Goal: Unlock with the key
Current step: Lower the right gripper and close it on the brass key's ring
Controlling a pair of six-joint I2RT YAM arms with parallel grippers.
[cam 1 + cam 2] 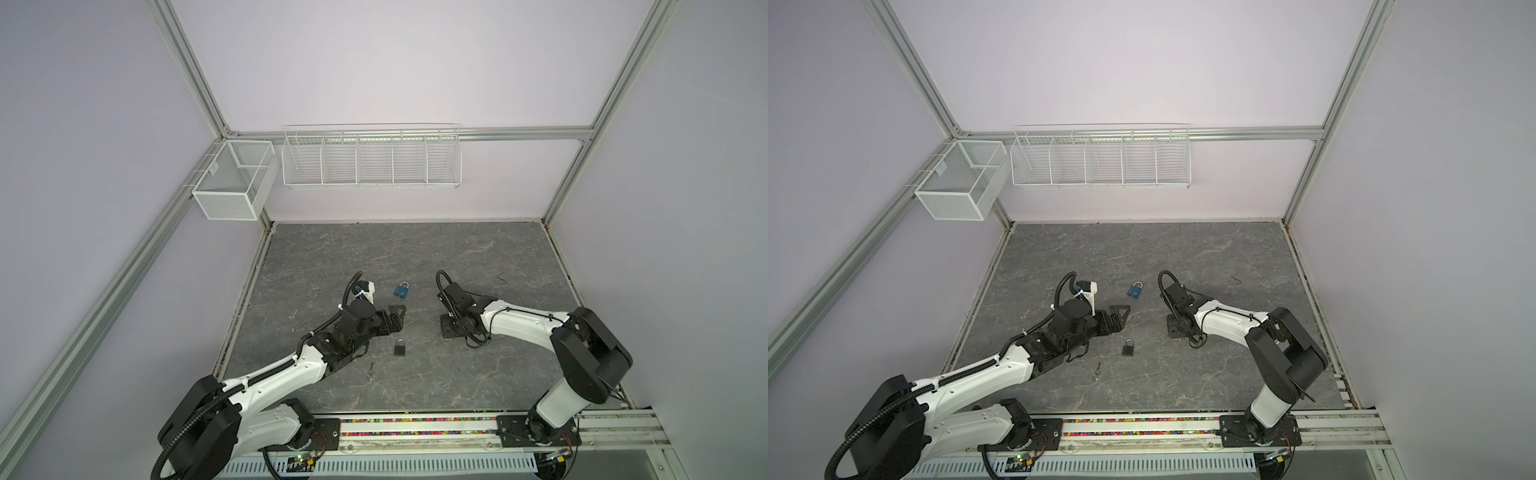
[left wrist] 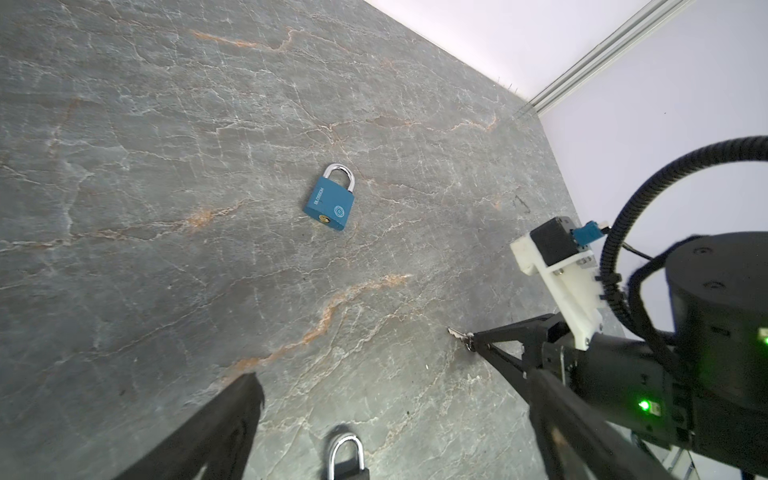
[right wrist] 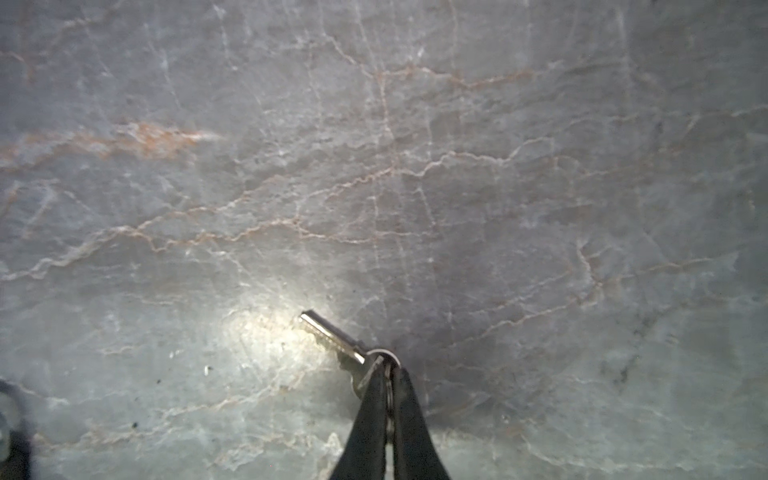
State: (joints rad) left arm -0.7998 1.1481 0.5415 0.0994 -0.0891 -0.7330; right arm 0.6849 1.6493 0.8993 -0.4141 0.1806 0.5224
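Note:
My right gripper (image 3: 388, 370) is shut on the ring end of a silver key (image 3: 330, 336), whose blade points away low over the grey table. In both top views this gripper (image 1: 449, 331) points down, right of centre. A blue padlock (image 1: 401, 289) lies flat, shackle closed, also seen in the left wrist view (image 2: 330, 201). A black padlock (image 1: 400, 347) lies nearer the front; its shackle (image 2: 347, 451) shows between the left fingers. My left gripper (image 2: 395, 382) hovers open, holding nothing, between the two padlocks (image 1: 397, 318).
A second small key (image 1: 370, 370) lies on the table (image 1: 415, 257) beside the left forearm. A small dark wire piece (image 1: 500, 280) lies at the right. White wire baskets (image 1: 370, 160) hang on the back wall. Aluminium frame posts stand at the corners.

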